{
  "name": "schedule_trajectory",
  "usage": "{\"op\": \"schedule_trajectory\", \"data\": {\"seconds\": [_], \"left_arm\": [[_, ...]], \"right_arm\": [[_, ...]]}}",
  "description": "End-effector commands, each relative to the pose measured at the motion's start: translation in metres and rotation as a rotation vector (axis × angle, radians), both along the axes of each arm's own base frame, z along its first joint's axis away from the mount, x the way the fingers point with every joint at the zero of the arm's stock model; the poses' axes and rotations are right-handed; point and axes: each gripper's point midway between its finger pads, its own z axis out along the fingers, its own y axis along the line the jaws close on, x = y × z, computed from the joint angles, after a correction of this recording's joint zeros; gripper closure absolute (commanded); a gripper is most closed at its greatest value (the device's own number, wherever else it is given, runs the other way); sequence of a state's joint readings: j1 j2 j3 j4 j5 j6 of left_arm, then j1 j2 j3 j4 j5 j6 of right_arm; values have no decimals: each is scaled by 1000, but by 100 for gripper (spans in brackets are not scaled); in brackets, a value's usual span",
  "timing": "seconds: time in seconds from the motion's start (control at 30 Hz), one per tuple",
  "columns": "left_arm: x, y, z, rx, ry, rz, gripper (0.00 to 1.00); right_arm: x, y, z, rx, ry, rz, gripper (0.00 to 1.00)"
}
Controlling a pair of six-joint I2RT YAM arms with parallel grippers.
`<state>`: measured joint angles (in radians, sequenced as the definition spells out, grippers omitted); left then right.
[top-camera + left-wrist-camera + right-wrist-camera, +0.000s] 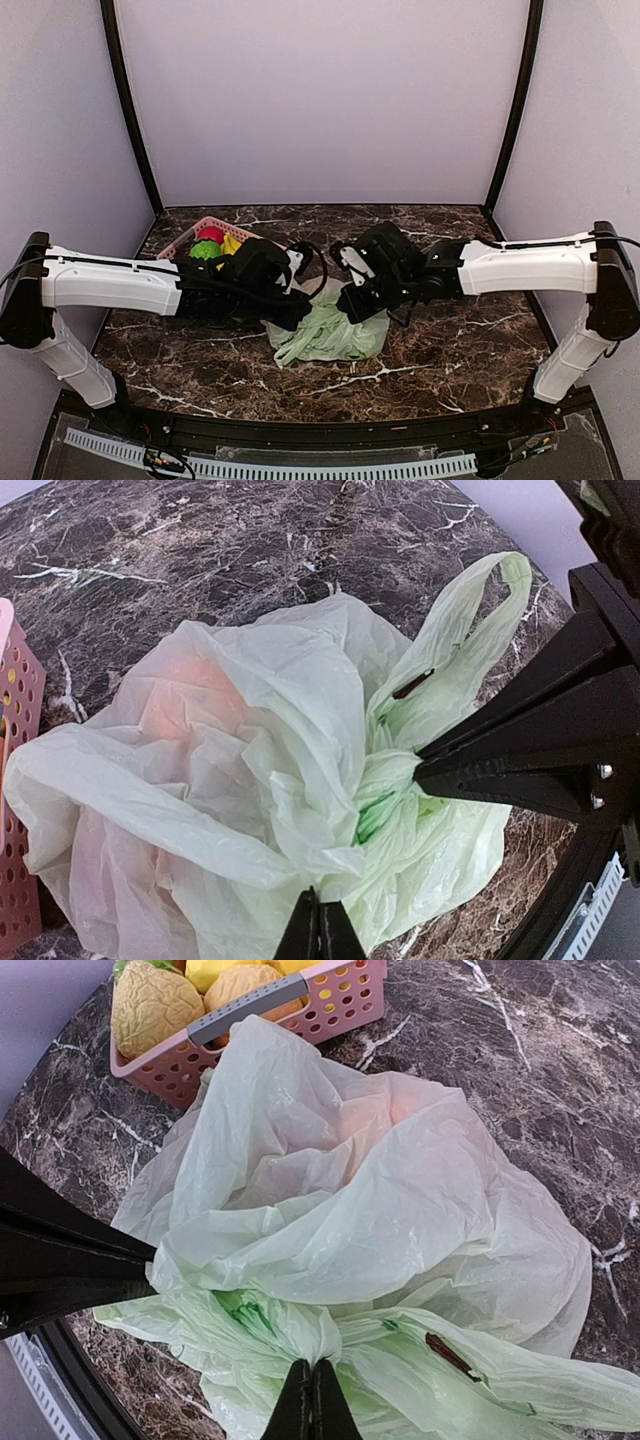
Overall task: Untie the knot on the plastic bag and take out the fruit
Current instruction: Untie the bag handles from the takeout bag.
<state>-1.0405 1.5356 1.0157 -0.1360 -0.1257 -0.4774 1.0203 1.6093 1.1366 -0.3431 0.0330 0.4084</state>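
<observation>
Bag status: plastic bag (330, 335) is slumped mid-table (450, 330) between the two arms, just beside the pink basket (175, 243) at back left. It looks tied shut from where I stand, nothing out yet.

Left gripper (319, 920): clenched, with a thin fold of film pinched at its tips. Right gripper (312, 1390): also clamped down on film, at the bunched neck near the darker green crumple. Both have plastic only, no fruit in the jaws.

Fruit: inside the bag. The only one I can make out is an orange fruit (190, 695) glowing through the film on the basket side. The rest are hidden under folds.

Handling, my read:
- Film is thin, limp and slippery, with no stiffness. It'll slide out of a shallow pinch and tear if yanked.
- The bag itself weighs next to nothing. The fruit are the load, so they'll likely roll and drag the bag when one side gets pulled.
- The fruit look round and rigid, wide for these fingers, and prone to squirt out of a grip.

Where to grab: the knot (385, 785) is a tight wad, and I can't tell which strand is which. The better bet is the free handle loop (490, 600) sticking out past it. Put one gripper deep on the loop, anchor the neck just below the wad with the other, and pull apart slowly along the table. Avoid lifting, since the weight would probably cinch the knot tighter.
</observation>
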Motion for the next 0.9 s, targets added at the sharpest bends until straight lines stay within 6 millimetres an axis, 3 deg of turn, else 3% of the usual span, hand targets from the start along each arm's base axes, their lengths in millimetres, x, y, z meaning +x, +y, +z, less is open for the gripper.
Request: {"op": "schedule_trajectory", "data": {"seconds": [0.0, 0.2, 0.4, 0.63, 0.73, 0.87], "left_arm": [[8, 4, 36, -49, -48, 41, 99], [14, 12, 47, -78, -67, 73, 99], [18, 31, 23, -86, -10, 137, 99], [12, 40, -4, -60, 43, 147, 99], [10, 36, -2, -73, 46, 122, 99], [8, 27, 22, -116, -3, 45, 95]], "right_arm": [[7, -10, 22, 36, -57, -60, 100], [13, -28, 42, 62, -105, -113, 100], [12, -47, 20, 36, -55, -159, 100], [2, -53, -2, 34, 2, -170, 100], [1, -51, 2, 55, 4, -163, 100], [1, -49, 11, 80, -9, -153, 100]]}}
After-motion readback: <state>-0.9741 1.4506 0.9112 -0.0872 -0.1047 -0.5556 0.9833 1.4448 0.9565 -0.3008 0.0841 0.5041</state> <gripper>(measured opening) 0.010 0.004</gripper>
